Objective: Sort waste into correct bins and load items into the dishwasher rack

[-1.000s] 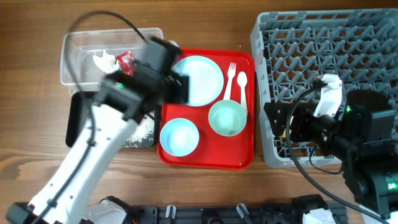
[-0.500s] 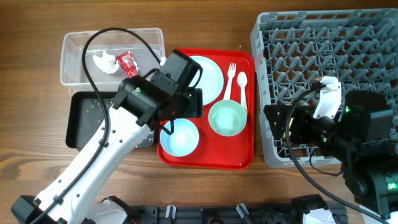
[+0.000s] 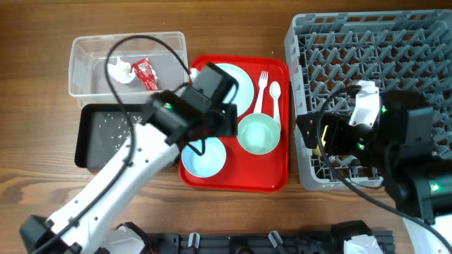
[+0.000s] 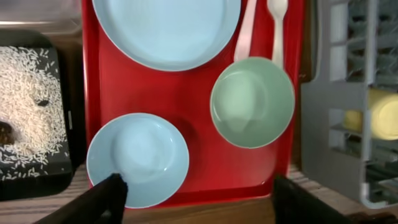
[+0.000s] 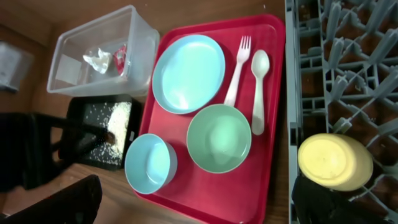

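While the waste already lies in the bins at the left of the overhead view, the dishes on the red serving tray are not yet loaded. At upper left, the clear tub holds the crumpled tissue and the red foil sachet. Just below it, the black tray carries the rice grains.

The left arm rises from the lower left corner diagonally to the tray, its wrist pointing down over the tray's lower half. The left gripper is spread wide and holds nothing. In the wrist view, one finger overlaps the lower left rim of the small pale blue bowl. The other finger sits at the lower right, below the mint green bowl.

The blue bowl thus lies toward the lower left of the gripper's centre line and the mint bowl toward the upper right. Being round, neither bowl has a long axis. The pale blue plate lies beyond them at the top, with the fork and spoon lengthwise at its right.

At far right, the dishwasher rack already holds the yellow cup. The right arm hangs over the rack's lower part, well apart from the tray, and the right gripper is likewise wide open and empty. The left arm is plainly nearer, so a bowl pick probably falls to it.
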### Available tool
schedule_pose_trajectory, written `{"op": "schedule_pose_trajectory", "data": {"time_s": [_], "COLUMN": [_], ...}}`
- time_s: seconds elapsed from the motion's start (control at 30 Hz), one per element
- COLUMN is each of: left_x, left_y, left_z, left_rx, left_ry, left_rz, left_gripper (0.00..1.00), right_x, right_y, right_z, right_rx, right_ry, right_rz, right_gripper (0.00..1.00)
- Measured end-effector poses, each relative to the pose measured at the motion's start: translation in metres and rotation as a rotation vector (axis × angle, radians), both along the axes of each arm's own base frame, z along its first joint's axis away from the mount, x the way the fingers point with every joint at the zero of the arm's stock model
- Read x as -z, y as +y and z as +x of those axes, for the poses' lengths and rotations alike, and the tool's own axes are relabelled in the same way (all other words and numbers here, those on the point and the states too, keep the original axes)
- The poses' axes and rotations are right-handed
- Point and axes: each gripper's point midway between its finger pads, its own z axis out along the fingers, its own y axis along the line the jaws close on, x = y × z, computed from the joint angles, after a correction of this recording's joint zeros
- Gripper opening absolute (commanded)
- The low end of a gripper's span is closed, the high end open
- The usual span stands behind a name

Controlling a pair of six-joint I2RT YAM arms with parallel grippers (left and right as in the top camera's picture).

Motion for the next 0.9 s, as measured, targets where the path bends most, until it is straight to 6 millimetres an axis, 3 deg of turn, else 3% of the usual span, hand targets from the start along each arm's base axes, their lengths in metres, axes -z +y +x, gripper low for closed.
{"op": "schedule_pose_trajectory", "data": {"time_s": [0.13, 0.4, 0.5, 0.53, 0.57, 0.67, 0.77, 0.9], "left_x": [0.038, 0.063, 0.064, 0.06, 0.052, -0.003, -0.055, -0.061], "left_y": [0.002, 0.013, 0.019, 0.024, 0.028, 0.042, 0.059, 0.061], "left_z": [-0.011, -0.019, -0.018, -0.016, -0.012, 0.005, -0.002, -0.004], "left_rx": [0.007, -0.021, -0.036, -0.052, -0.071, -0.137, -0.172, -0.174], "left_ry": [0.073, 0.114, 0.111, 0.109, 0.094, -0.056, -0.196, -0.215], "left_rz": [0.088, 0.13, 0.148, 0.15, 0.141, 0.033, -0.057, -0.069], "left_gripper": [0.7, 0.74, 0.77, 0.84, 0.97, 1.0, 1.0, 1.0], "right_x": [0.003, 0.002, 0.003, 0.003, 0.003, 0.003, 0.005, 0.017], "right_y": [0.001, 0.001, 0.001, 0.001, 0.001, 0.001, 0.001, 0.002], "right_z": [-0.001, 0.0, -0.001, -0.001, -0.001, -0.001, 0.0, 0.007], "right_rx": [-0.003, -0.008, -0.008, -0.008, -0.008, -0.008, -0.008, -0.007], "right_ry": [0.016, 0.01, 0.015, 0.018, 0.018, 0.018, 0.024, 0.075], "right_rz": [0.001, 0.0, -0.001, -0.002, -0.001, -0.001, -0.002, -0.01], "right_gripper": [1.0, 1.0, 1.0, 1.0, 1.0, 1.0, 1.0, 1.0]}}
